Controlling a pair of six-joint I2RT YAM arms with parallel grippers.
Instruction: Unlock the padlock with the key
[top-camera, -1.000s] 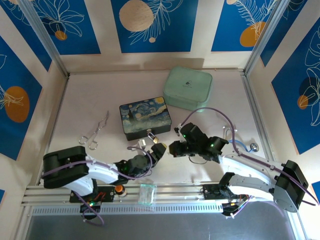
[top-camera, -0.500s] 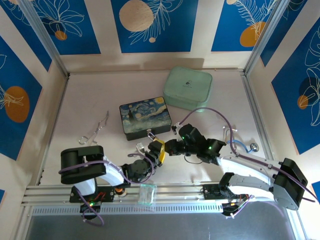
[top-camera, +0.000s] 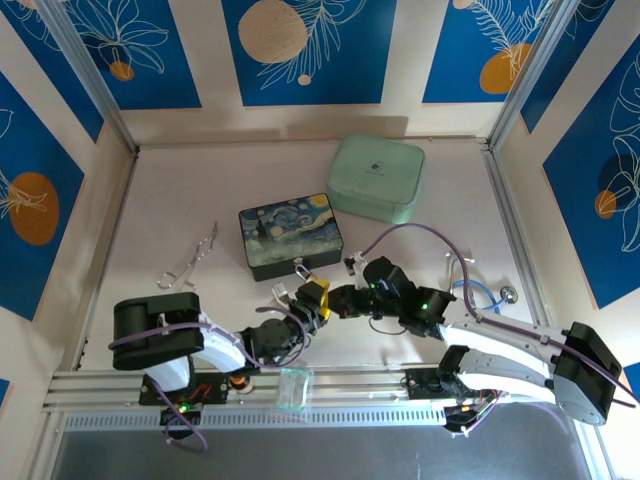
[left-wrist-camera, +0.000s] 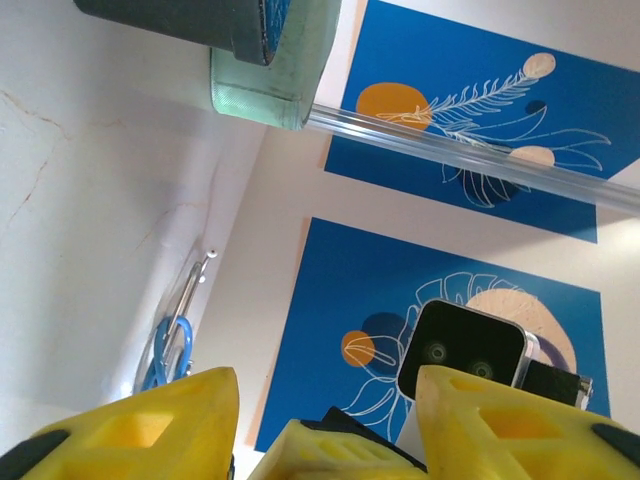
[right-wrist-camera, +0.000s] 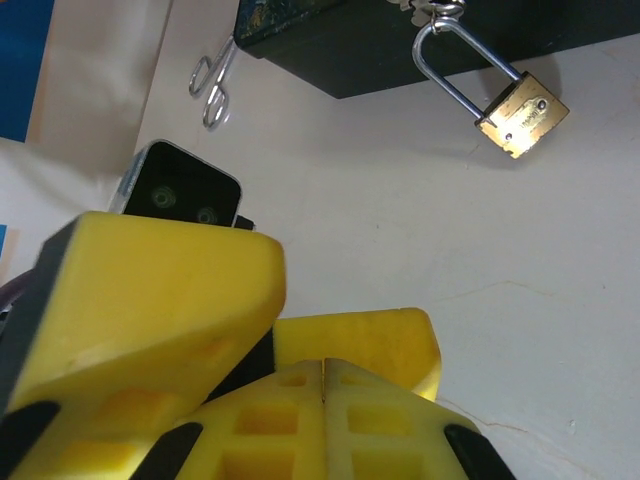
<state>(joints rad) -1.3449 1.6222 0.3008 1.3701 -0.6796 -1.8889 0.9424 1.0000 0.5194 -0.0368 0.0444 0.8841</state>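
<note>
Nearest, the right gripper (right-wrist-camera: 322, 400) is pressing its yellow fingers together, its tips sitting between the spread-open fingers of the left gripper (left-wrist-camera: 320, 430). Whether it is pinching the key cannot be told. Just beyond both, the brass padlock (right-wrist-camera: 520, 115) is hanging from the dark box (right-wrist-camera: 380, 45), its shackle slanting up to the latch and its body down by the table (right-wrist-camera: 450, 260).

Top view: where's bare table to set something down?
Free: the far-left patch between the back wall, scissors and painted box; also right of the green box up to the side rail. Crowded: in front of the painted box, where left gripper and right gripper meet beside the padlock.
</note>
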